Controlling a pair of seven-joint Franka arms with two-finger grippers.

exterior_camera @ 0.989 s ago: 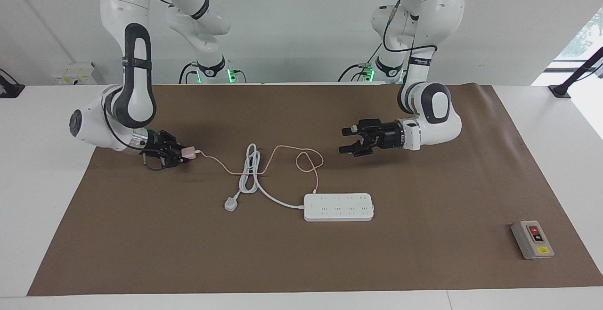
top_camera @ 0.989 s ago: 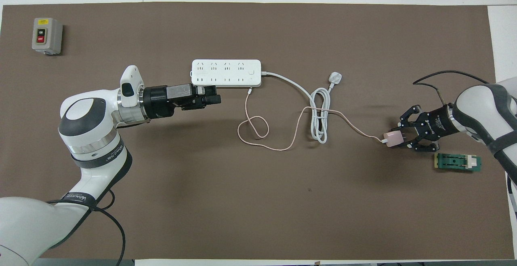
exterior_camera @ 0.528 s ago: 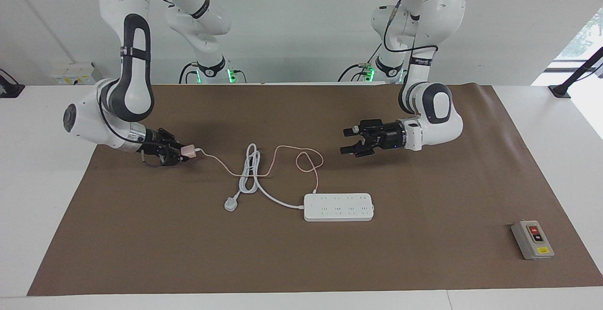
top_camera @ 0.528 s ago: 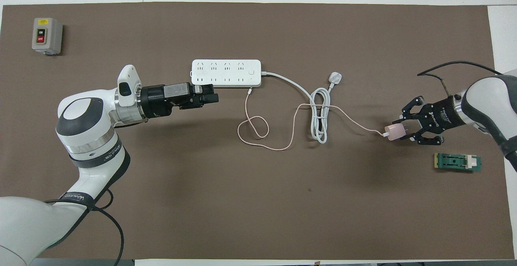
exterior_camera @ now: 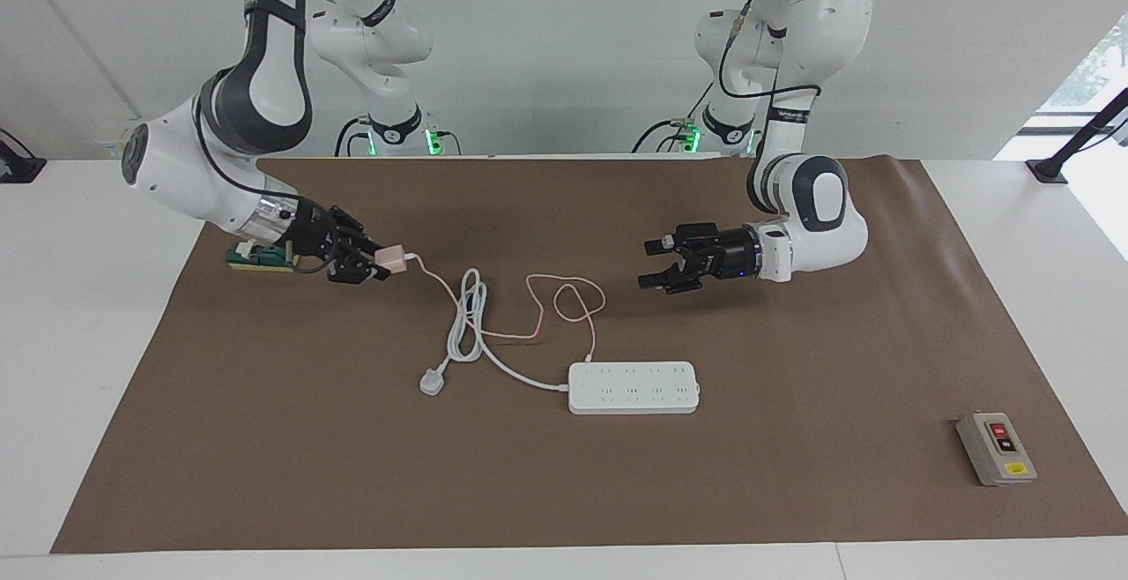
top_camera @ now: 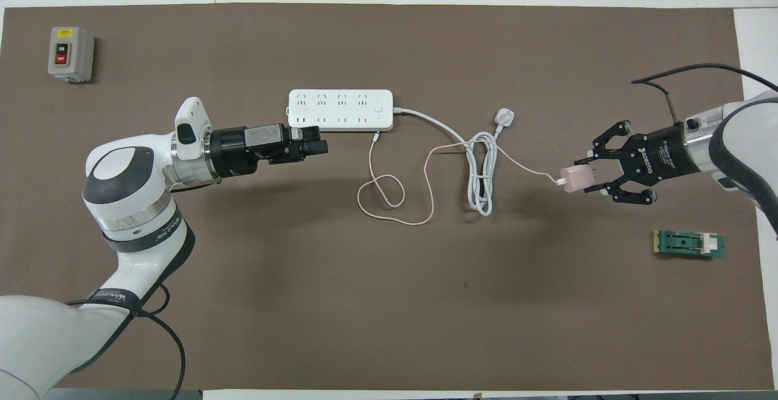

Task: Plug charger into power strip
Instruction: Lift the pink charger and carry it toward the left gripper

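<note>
Pink charger (exterior_camera: 391,258), cube w/ thin pink cable, is clenched in the right end effector (exterior_camera: 374,264) and lifted off the desk (exterior_camera: 793,492) toward the right arm's end, likely for carrying to a socket. Its cable trails across a coiled white cord (exterior_camera: 467,324) to the power strip (exterior_camera: 634,387) mid-desk. Left end effector (exterior_camera: 655,264) waits released, over bare mat near the strip, prob. to steady it.
</note>
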